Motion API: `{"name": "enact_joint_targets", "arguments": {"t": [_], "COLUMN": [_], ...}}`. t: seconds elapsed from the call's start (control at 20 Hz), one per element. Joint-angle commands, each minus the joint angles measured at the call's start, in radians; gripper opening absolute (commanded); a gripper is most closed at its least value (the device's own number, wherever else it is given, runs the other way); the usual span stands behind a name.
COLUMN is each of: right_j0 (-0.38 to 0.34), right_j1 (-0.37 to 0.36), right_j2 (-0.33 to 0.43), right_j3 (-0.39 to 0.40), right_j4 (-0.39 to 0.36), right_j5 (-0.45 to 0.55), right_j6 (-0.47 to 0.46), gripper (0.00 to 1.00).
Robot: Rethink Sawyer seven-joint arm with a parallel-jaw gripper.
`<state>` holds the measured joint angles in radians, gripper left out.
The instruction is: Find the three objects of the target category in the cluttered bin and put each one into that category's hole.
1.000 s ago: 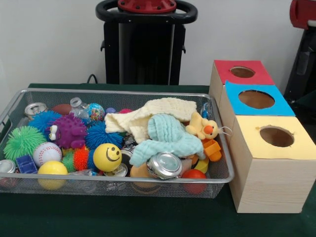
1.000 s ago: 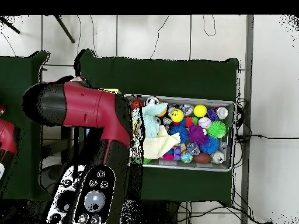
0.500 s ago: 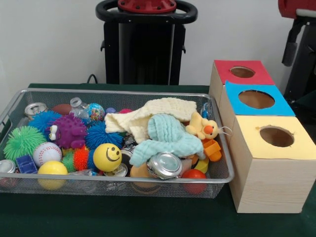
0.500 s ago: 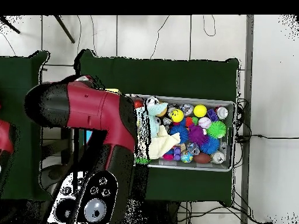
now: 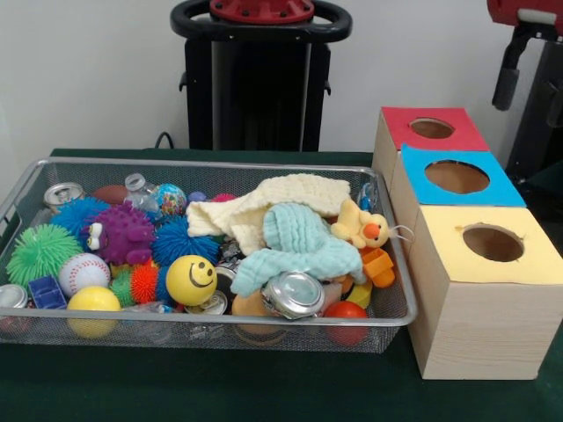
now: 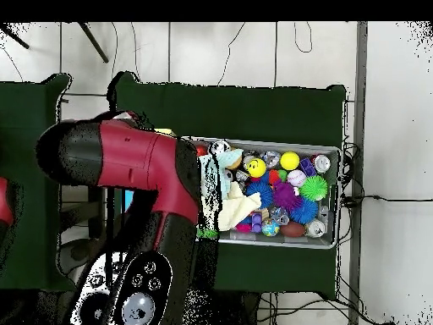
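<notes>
The wire bin (image 5: pixel 220 163) holds mixed clutter. In it are a yellow smiley ball (image 5: pixel 191 280), a baseball (image 5: pixel 84 272), green (image 5: pixel 42 252), purple (image 5: pixel 123 234) and blue (image 5: pixel 180 239) spiky balls, a silver can (image 5: pixel 293 294) and another can (image 5: pixel 63 192). A cream cloth (image 5: pixel 273 198), a mint cloth (image 5: pixel 299 242) and a rubber duck (image 5: pixel 362 227) also lie inside. To the right stand the red box (image 5: pixel 396 123), blue box (image 5: pixel 422 176) and yellow box (image 5: pixel 457 255), each with a round hole. Only part of the arm (image 5: pixel 519 13) shows at the upper right. I see a gripper finger there.
In the overhead view the red arm (image 6: pixel 127 161) covers the boxes and the left end of the bin (image 6: pixel 271 142). A black gripper finger hangs to the right of the red box. Dark green cloth covers the table (image 5: pixel 220 387).
The arm's red and black part at the upper right of the front view has shifted left. In the overhead view the arm has swung further over the bin's left end, hiding more of the mint cloth.
</notes>
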<state>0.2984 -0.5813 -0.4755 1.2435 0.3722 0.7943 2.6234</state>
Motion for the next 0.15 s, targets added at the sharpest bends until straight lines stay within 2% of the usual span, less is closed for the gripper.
{"name": "enact_joint_targets", "arguments": {"t": [0.05,0.15], "right_j0": [-0.03,-0.029], "right_j1": [0.013,0.012], "right_j2": [0.038,0.037], "right_j3": [0.1,0.102], "right_j4": [-0.044,-0.044], "right_j5": [0.122,0.122], "right_j6": [0.099,0.098], "gripper": [1.0,1.0]}}
